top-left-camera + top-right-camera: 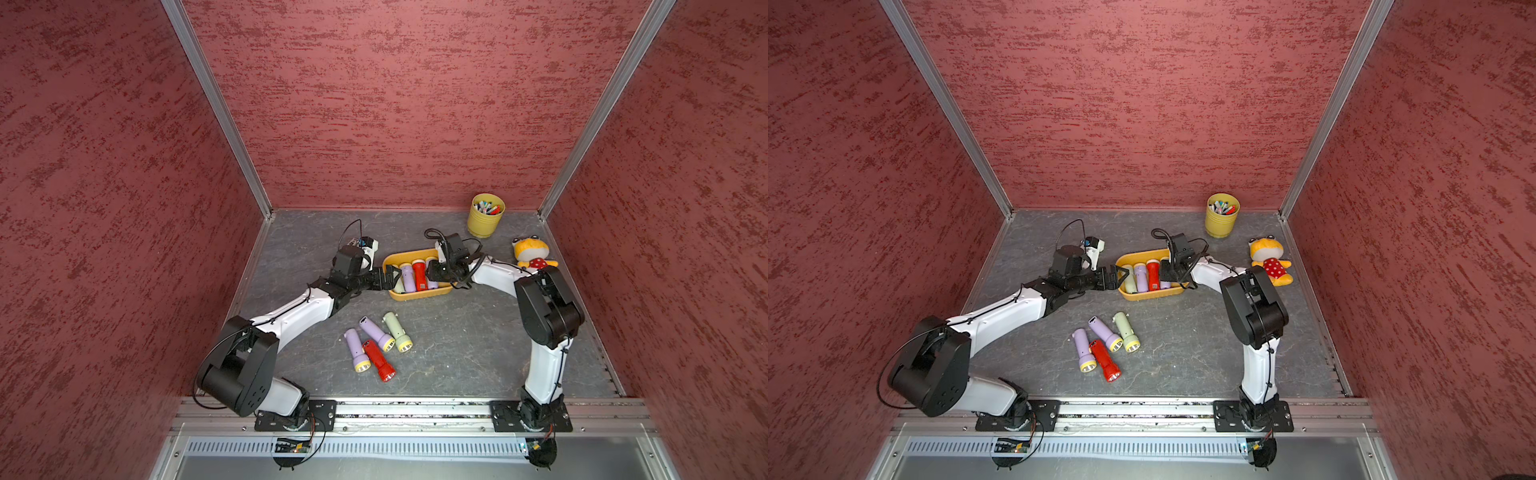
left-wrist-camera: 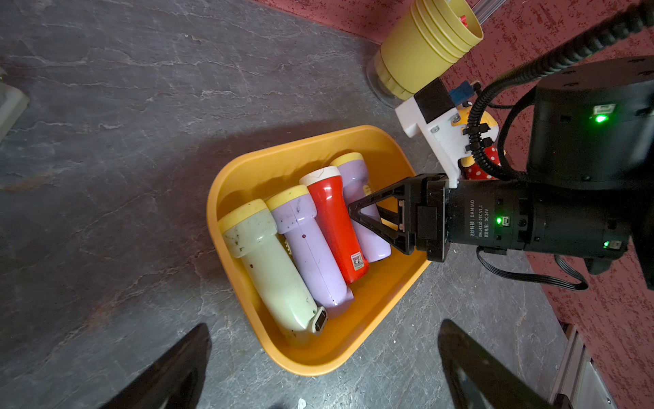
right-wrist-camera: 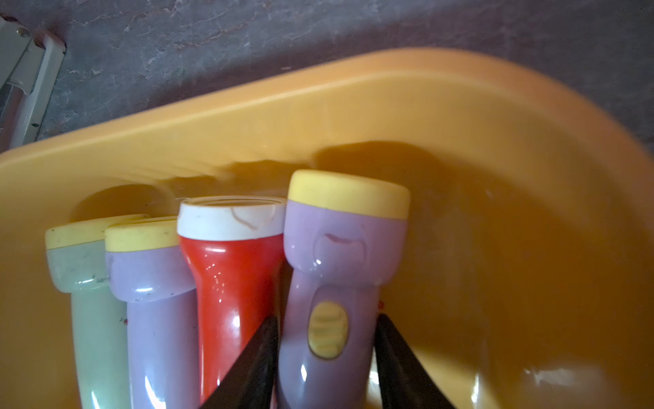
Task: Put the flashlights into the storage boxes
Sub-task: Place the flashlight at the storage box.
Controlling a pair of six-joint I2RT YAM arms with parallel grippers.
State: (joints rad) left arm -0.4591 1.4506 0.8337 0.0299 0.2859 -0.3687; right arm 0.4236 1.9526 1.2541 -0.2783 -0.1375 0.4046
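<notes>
The tray [image 2: 308, 364] is smooth orange-yellow plastic, shallow and round-cornered, on a grey table [image 2: 106, 141] veined like slate. In it, side by side with flared heads one way, lie a scuffed green torch [image 2: 269, 269], a lilac torch [image 2: 311, 248], a glossy red torch [image 3: 230, 269] with a white rim, and an end torch [image 3: 339, 255], lilac with a yellow oval switch. The right pincer [image 3: 328, 317] straddles the end torch, its black fingers [image 3: 247, 371] hard beside the barrel (pinching or just clear, I cannot tell). The left pincer [image 2: 324, 324] is spread wide and holds nothing, the tray's end just ahead of it. Four loose torches [image 1: 376, 332] lie on the table, well apart from both pincers. The red torch's tail bears a square code sticker [image 2: 357, 260]; the motor [image 2: 474, 216] behind the right pincer reads DAMIAO and DC 24V
</notes>
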